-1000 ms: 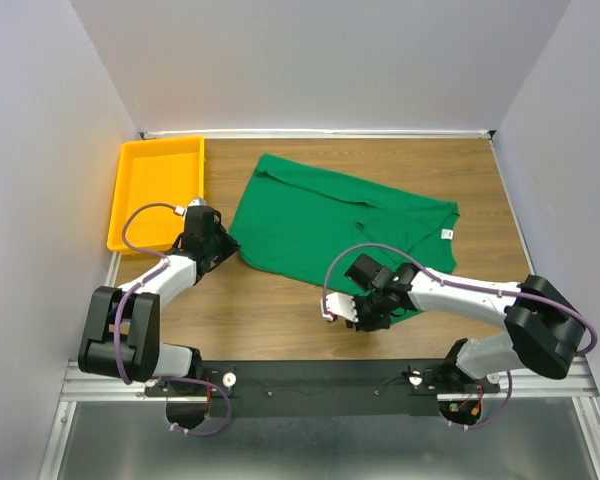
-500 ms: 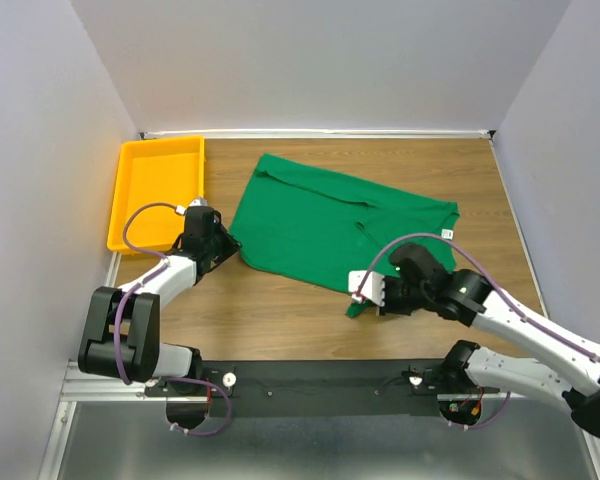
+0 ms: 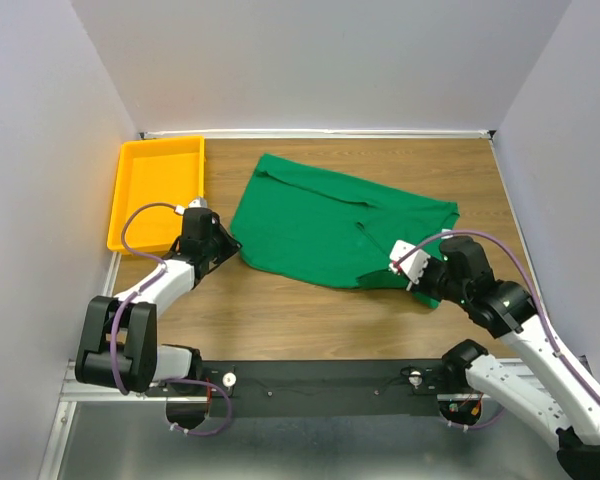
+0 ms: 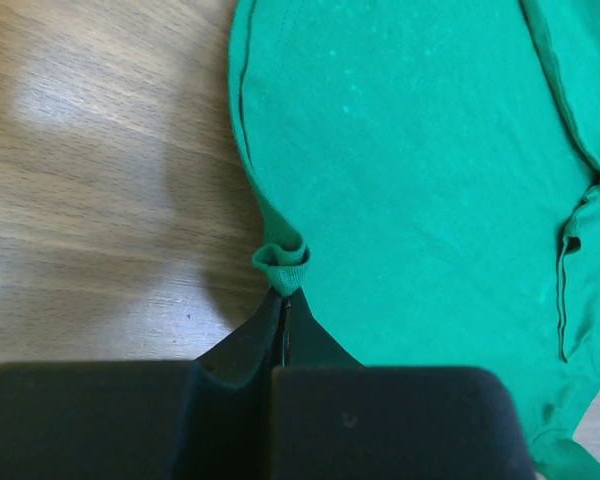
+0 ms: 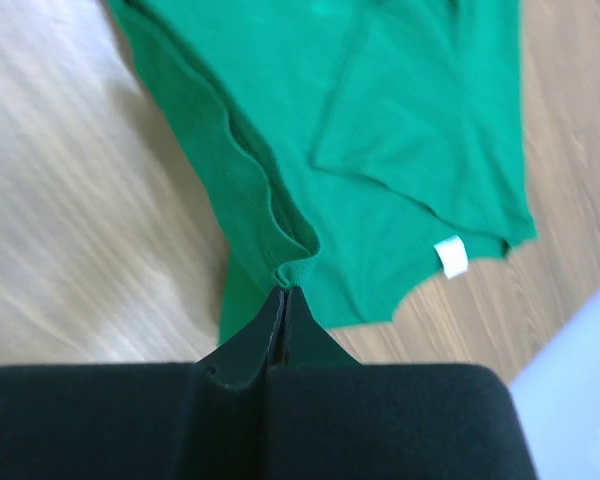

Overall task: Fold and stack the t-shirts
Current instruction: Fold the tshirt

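A green t-shirt (image 3: 315, 220) lies spread on the wooden table, partly folded. My left gripper (image 3: 230, 246) is at the shirt's near left corner. The left wrist view shows that gripper (image 4: 284, 292) shut on a small bunched bit of the t-shirt (image 4: 430, 170). My right gripper (image 3: 426, 286) is at the shirt's near right edge. Seen from the right wrist, it (image 5: 285, 288) is shut on the near sleeve of the t-shirt (image 5: 280, 180), which rises in a ridge from the jaws. A white tag (image 5: 448, 256) shows at the neck edge.
A yellow plastic tray (image 3: 155, 190) stands at the far left, just beyond the left arm. White walls close in the table on the left, back and right. Bare wood (image 3: 280, 315) lies between the shirt and the arm bases.
The right gripper closed on the shirt's near sleeve and lifted it, moving back and to the right. The left arm stayed put.
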Motion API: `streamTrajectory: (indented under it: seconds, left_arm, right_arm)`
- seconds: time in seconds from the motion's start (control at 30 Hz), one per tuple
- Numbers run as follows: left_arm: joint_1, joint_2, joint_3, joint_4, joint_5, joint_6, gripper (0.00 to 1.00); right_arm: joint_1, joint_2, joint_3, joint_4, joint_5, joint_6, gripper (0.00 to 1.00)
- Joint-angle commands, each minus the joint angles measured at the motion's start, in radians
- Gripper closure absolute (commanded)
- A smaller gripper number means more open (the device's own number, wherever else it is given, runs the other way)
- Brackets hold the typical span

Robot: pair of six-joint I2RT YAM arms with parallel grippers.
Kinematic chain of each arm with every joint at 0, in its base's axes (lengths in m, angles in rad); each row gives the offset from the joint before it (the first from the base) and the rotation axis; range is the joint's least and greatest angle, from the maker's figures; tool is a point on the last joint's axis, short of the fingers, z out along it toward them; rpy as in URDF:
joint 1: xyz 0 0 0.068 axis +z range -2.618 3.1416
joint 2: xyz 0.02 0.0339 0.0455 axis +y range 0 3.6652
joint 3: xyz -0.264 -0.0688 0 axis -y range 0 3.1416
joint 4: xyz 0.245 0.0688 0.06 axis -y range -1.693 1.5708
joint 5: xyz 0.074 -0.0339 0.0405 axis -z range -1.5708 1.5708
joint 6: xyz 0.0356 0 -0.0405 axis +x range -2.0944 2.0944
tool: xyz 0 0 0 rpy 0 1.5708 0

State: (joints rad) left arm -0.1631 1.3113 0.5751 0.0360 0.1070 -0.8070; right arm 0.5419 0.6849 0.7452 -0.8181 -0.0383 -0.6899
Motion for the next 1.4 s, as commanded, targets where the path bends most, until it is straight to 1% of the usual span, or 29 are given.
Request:
streamTrajectory:
  seconds: [0.0,0.27,0.47,0.7,0.83,1.17,1.37]
  left_arm:
    - [0.004,-0.021,-0.006,-0.004,0.010,0.020,1.00]
    - [0.005,0.012,0.025,-0.005,0.005,0.003,1.00]
    - [0.013,0.049,0.077,-0.007,-0.018,-0.024,1.00]
    - [0.023,0.175,0.206,-0.028,-0.038,-0.027,1.00]
    - [0.028,0.244,0.282,-0.035,-0.046,-0.023,1.00]
    - [0.028,0.425,0.492,-0.131,-0.043,0.022,1.00]
    - [0.028,0.467,0.543,-0.150,-0.026,0.029,1.00]
  right_arm:
    - [-0.048,-0.028,0.019,-0.018,0.115,0.009,0.99]
    - [-0.066,-0.021,-0.004,0.057,0.218,0.023,1.00]
    - [-0.072,0.007,-0.012,0.119,0.281,0.026,1.00]
    - [-0.086,0.033,-0.009,0.175,0.340,0.023,0.99]
    - [-0.099,0.038,-0.009,0.204,0.354,0.024,1.00]
    - [-0.123,0.059,-0.024,0.290,0.359,0.015,0.99]
    - [-0.138,0.076,-0.023,0.316,0.339,0.013,0.99]
